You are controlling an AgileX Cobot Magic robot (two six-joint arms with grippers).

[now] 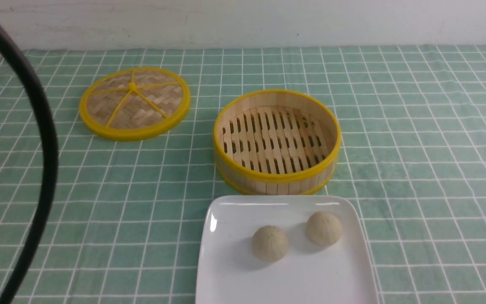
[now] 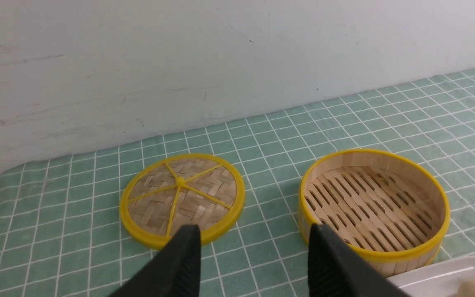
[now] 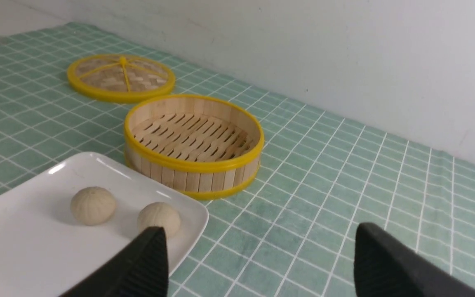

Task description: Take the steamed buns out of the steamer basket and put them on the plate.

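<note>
Left hand: the two black ribbed fingers stand apart with mostly cloth showing in the gap. It touches nothing, and it does not show in the front view.
Right hand: the fingers are spread wide with bare cloth between them, holding nothing. It is likewise out of the front view.
Cable: a black curve crosses the left of the front view. Both its ends are cut off by the frame.
Plate: glossy white, nearest on the worktop. Its near edge is cut off at the bottom of the front view, and only one corner shows in the left wrist view.
Steamed buns: both lie on the plate, close together but apart. The second bun sits to the right and slightly farther back.
Buns and hands: both buns are clear of both hands. In the right wrist view one finger hides the lower edge of the closer bun. In the left wrist view only a sliver of one bun shows at the frame's edge.
Steamer basket: just behind the plate and upright. Its slatted floor is bare, and whether its wall touches the plate cannot be told.
Lid: lies flat, farther back and to the left, apart from the basket.
Cloth: green with a white grid, covering the worktop.
Wall: pale and scuffed, at the far edge.
</note>
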